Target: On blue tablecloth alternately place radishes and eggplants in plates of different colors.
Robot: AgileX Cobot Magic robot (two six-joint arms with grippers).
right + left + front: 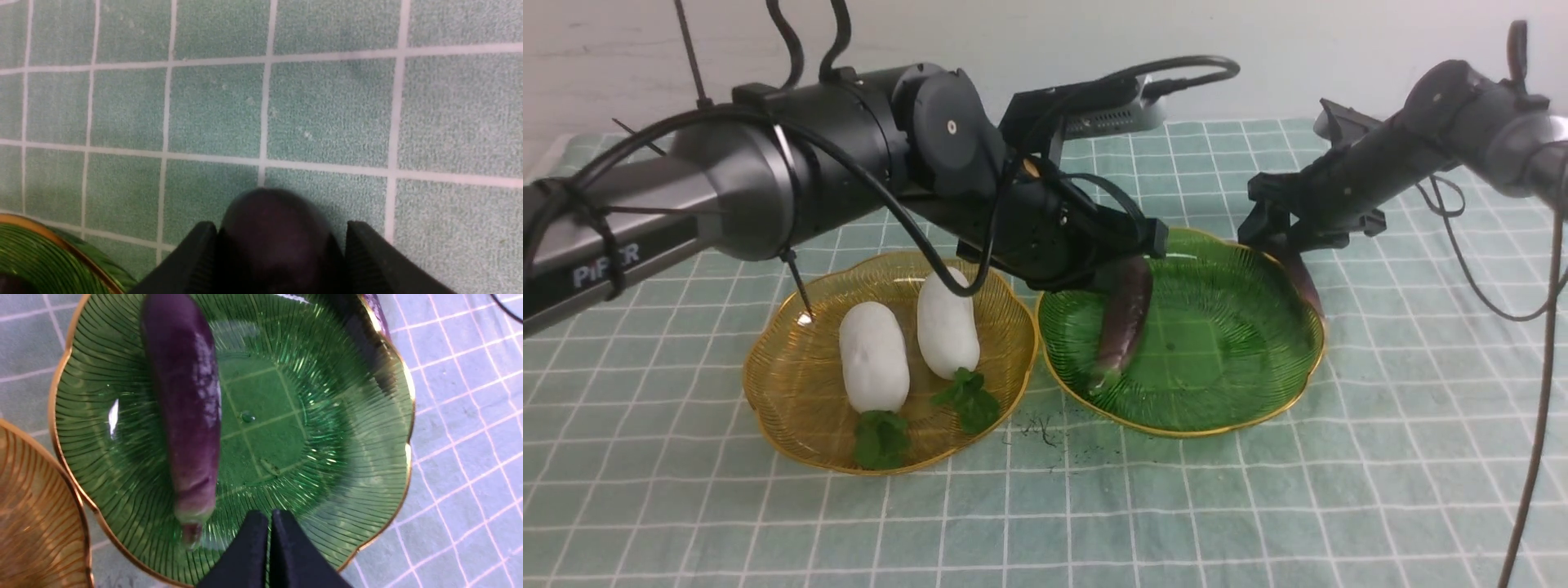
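Note:
Two white radishes (874,367) (947,327) lie side by side in the amber plate (760,408) on the blue tablecloth (1258,506). One purple eggplant (1125,322) lies in the green plate (1258,418), also in the left wrist view (184,396). My left gripper (269,517) is shut and empty, high above the plate's near part beside that eggplant; in the front view its fingers hide behind the wrist (1094,245). My right gripper (1286,245) is closing on the second eggplant (1305,284), tilted over the green plate's far right rim; its dark rounded end (273,228) shows between the fingers (367,245).
The left arm (809,163) reaches across above the amber plate's far side. The two plates nearly touch in the middle. Small dark specks (1039,429) lie on the cloth in front of them. Cables (1535,425) hang at the right edge. A pale wall stands behind.

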